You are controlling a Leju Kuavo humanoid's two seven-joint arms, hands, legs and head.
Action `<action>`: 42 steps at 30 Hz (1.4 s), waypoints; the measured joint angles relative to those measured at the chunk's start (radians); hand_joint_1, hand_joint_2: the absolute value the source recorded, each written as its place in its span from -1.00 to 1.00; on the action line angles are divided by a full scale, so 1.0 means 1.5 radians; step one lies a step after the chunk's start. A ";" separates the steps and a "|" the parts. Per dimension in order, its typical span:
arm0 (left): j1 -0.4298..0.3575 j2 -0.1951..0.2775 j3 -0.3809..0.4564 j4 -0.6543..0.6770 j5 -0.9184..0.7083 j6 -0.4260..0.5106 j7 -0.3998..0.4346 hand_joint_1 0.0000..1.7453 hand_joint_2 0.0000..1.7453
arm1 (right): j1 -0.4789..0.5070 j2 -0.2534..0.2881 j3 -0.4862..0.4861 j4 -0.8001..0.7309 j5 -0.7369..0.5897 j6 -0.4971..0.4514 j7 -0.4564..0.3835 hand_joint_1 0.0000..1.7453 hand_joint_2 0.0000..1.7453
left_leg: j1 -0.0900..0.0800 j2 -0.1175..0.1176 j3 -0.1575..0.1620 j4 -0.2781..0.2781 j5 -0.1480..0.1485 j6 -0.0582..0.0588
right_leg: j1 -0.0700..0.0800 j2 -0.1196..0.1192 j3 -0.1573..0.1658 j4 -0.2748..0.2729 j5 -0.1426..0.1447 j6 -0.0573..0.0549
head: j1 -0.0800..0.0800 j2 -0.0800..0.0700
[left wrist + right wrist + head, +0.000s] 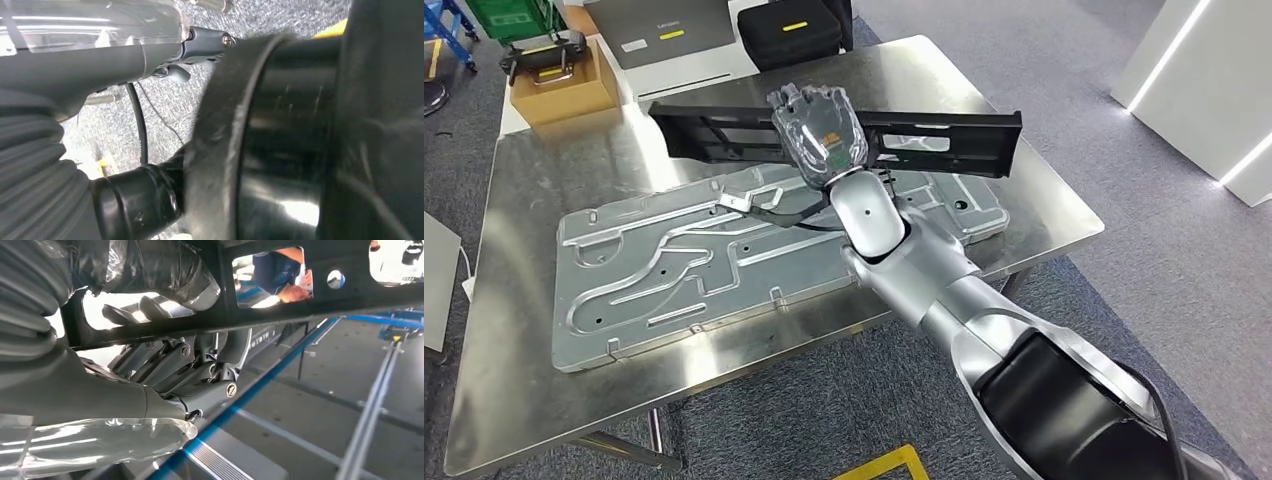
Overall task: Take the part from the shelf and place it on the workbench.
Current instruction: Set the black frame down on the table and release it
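Observation:
The part is a long black frame [924, 135] with cut-outs, lying crosswise over the far half of the steel workbench [524, 190]. My right hand [817, 130], wrapped in clear plastic, grips the frame near its middle. In the right wrist view the thumb lies on one side of the black part [300, 295] and the fingers [175, 365] curl around the other. Whether the frame rests on the bench or hangs just above it, I cannot tell. In the left wrist view, my left hand [165, 55] hangs by my body, its fingers mostly hidden.
A large silver stamped plate [724, 255] covers much of the workbench under my right arm. At the back left stands a cardboard box [564, 90] with a controller on it, then a grey case [664, 30] and a black bag [789, 30]. A person [280, 275] shows through a cut-out.

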 joint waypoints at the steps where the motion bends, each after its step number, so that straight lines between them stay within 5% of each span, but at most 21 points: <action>1: -0.001 -0.001 -0.002 0.000 -0.001 -0.002 0.000 -1.00 1.00 | 0.003 0.002 0.006 0.010 0.015 -0.006 0.005 1.00 1.00 | 0.000 0.000 0.015 -0.033 0.010 0.003 | 0.001 0.001 -0.001 0.002 -0.001 0.003 | 0.000 0.000; 6: -0.004 -0.005 -0.005 0.000 -0.004 -0.008 -0.003 -1.00 1.00 | 0.026 0.007 0.030 0.046 0.072 -0.034 0.026 1.00 1.00 | -0.003 -0.002 0.028 -0.059 0.012 0.027 | 0.001 0.000 -0.006 0.012 -0.010 0.019 | 0.001 0.000; 10: -0.008 -0.006 -0.006 0.000 -0.006 -0.018 -0.007 -1.00 1.00 | 0.043 0.008 0.036 0.060 0.118 -0.050 0.040 1.00 1.00 | -0.006 -0.003 0.032 -0.061 0.002 0.045 | 0.000 0.001 -0.081 0.158 -0.072 0.023 | 0.001 0.000; 12: -0.007 -0.007 -0.006 0.000 -0.008 -0.018 -0.010 -1.00 1.00 | 0.055 0.007 0.036 0.062 0.127 -0.051 0.044 1.00 1.00 | -0.009 -0.003 0.038 -0.059 -0.005 0.048 | 0.000 0.001 -0.106 0.196 -0.065 0.021 | 0.001 0.000; 15: -0.008 -0.010 -0.006 0.000 -0.012 -0.018 -0.010 -1.00 1.00 | 0.064 0.007 0.035 0.060 0.130 -0.052 0.044 1.00 1.00 | -0.012 -0.003 0.053 -0.056 -0.010 0.044 | 0.005 0.002 -0.062 0.089 0.004 0.009 | 0.001 0.000; 17: -0.009 -0.013 -0.006 0.000 -0.015 -0.018 -0.009 -1.00 1.00 | 0.065 0.006 0.031 0.056 0.131 -0.055 0.041 1.00 1.00 | -0.014 -0.004 0.056 -0.055 -0.014 0.040 | 0.010 0.002 -0.033 0.024 0.025 0.002 | 0.001 0.000; 22: -0.010 -0.013 -0.006 0.000 -0.019 -0.018 -0.008 -1.00 1.00 | 0.074 0.005 0.016 0.042 0.133 -0.058 0.032 1.00 1.00 | -0.015 -0.003 0.050 -0.041 -0.032 0.025 | 0.003 0.000 -0.012 -0.009 0.018 -0.004 | 0.000 0.000; 26: -0.011 -0.012 -0.006 0.000 -0.019 -0.018 -0.008 -1.00 1.00 | 0.080 0.005 0.010 0.038 0.134 -0.058 0.030 1.00 1.00 | -0.009 -0.002 -0.028 0.106 -0.083 0.010 | 0.000 -0.002 0.002 -0.014 0.012 -0.008 | 0.000 0.000; 28: -0.011 -0.012 -0.006 0.000 -0.020 -0.018 -0.008 -1.00 1.00 | 0.084 0.005 0.008 0.037 0.134 -0.058 0.029 1.00 1.00 | -0.003 -0.002 -0.039 0.104 -0.059 0.003 | -0.002 -0.001 0.005 -0.012 0.007 -0.005 | 0.000 0.000; 31: -0.009 -0.011 -0.007 0.001 -0.023 -0.019 -0.009 -1.00 1.00 | 0.086 0.005 0.003 0.029 0.135 -0.058 0.028 1.00 1.00 | 0.005 -0.001 0.006 -0.013 0.006 -0.005 | -0.004 0.002 0.006 0.001 -0.005 0.006 | -0.001 0.000; 33: -0.009 -0.012 -0.007 0.001 -0.023 -0.022 -0.010 -1.00 1.00 | 0.088 0.004 0.001 0.022 0.135 -0.058 0.032 1.00 1.00 | 0.004 -0.002 0.020 -0.046 0.010 0.002 | -0.002 0.003 0.002 0.007 -0.010 0.014 | -0.001 0.000; 37: -0.010 -0.012 -0.007 0.001 -0.021 -0.026 -0.016 -1.00 1.00 | 0.091 0.001 0.001 0.014 0.135 -0.058 0.031 1.00 1.00 | 0.000 -0.004 0.024 -0.050 0.009 0.023 | -0.005 0.001 -0.002 0.021 -0.022 0.027 | 0.000 0.000; 40: -0.010 -0.010 -0.006 0.001 -0.014 -0.026 -0.024 -1.00 1.00 | 0.091 0.003 -0.001 0.014 0.134 -0.057 0.004 1.00 1.00 | -0.001 -0.004 0.027 -0.051 0.007 0.033 | -0.005 0.001 -0.055 0.127 -0.075 0.030 | 0.000 0.000; 42: -0.011 -0.007 -0.005 0.001 -0.013 -0.025 -0.035 -1.00 1.00 | 0.091 0.004 -0.003 0.020 0.134 -0.056 -0.012 1.00 1.00 | -0.004 -0.004 0.028 -0.051 0.006 0.035 | -0.004 0.001 -0.092 0.193 -0.090 0.027 | 0.000 0.000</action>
